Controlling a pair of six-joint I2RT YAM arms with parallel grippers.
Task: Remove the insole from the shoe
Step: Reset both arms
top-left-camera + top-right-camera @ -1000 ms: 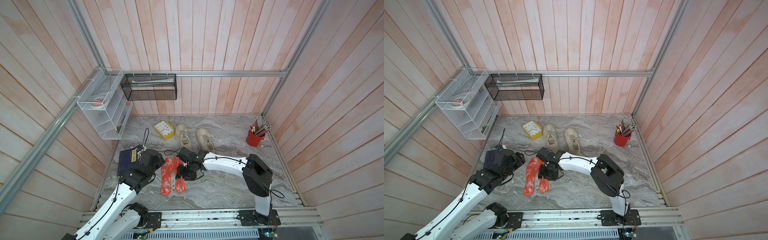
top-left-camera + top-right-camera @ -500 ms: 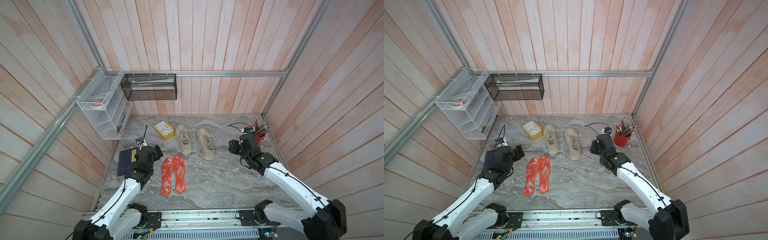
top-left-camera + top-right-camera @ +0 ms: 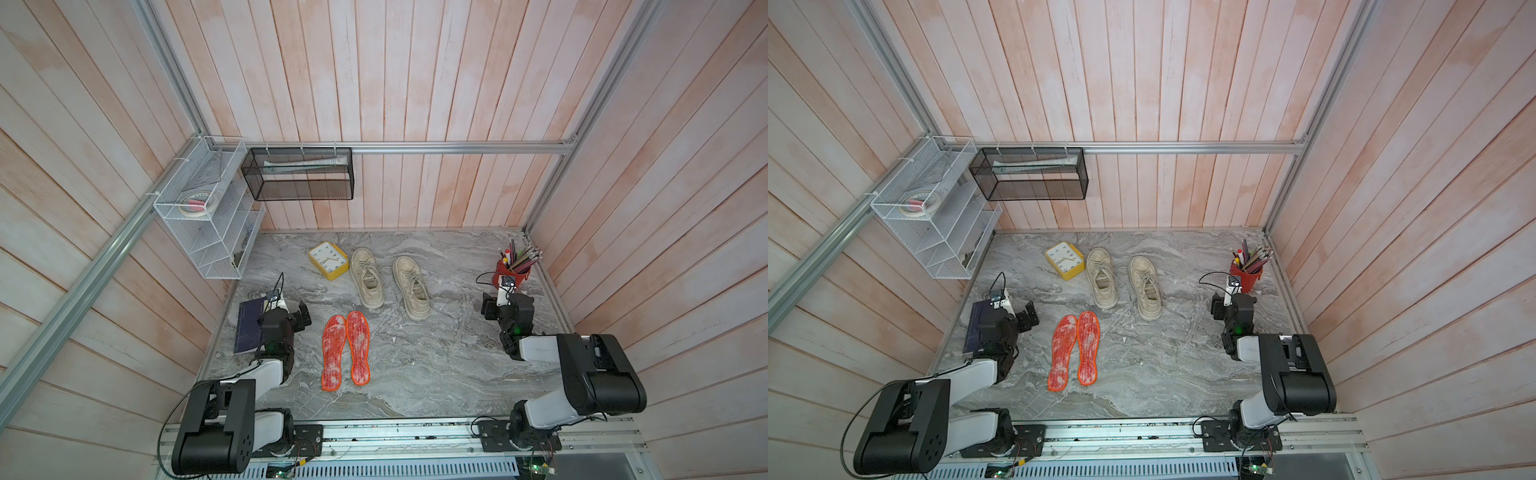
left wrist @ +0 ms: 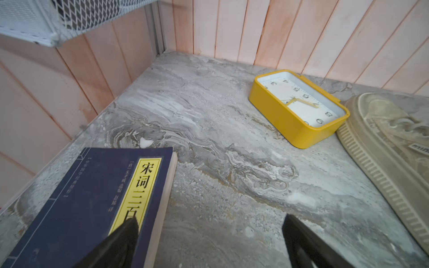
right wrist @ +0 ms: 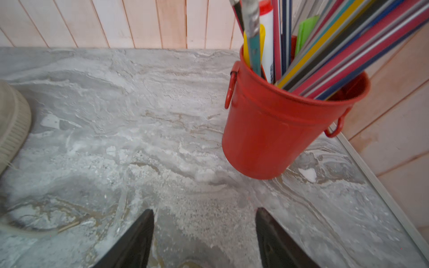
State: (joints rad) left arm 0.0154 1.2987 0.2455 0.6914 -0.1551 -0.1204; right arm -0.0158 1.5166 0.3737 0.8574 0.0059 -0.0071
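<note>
Two beige shoes (image 3: pixel 368 278) (image 3: pixel 411 286) stand side by side at the back middle of the marble table; both top views show them. In front of them two orange insoles (image 3: pixel 334 353) (image 3: pixel 358 349) lie flat on the table, next to each other and outside the shoes. My left gripper (image 3: pixel 297 318) hovers left of the insoles by the book, open and holding nothing; the left wrist view shows bare table between its fingertips (image 4: pixel 210 220). My right gripper (image 3: pixel 496 305) is at the far right near the red bucket, also open with nothing in it (image 5: pixel 204 210).
A yellow clock (image 3: pixel 328 259) lies left of the shoes. A dark blue book (image 3: pixel 249 328) lies at the left edge under my left wrist. A red bucket of pencils (image 3: pixel 513 274) stands at the back right. Wire shelves (image 3: pixel 208 216) hang on the left wall.
My right arm left the insoles and swung to the right side by the red bucket. The left arm drew back towards the book. Both grippers opened wider.
</note>
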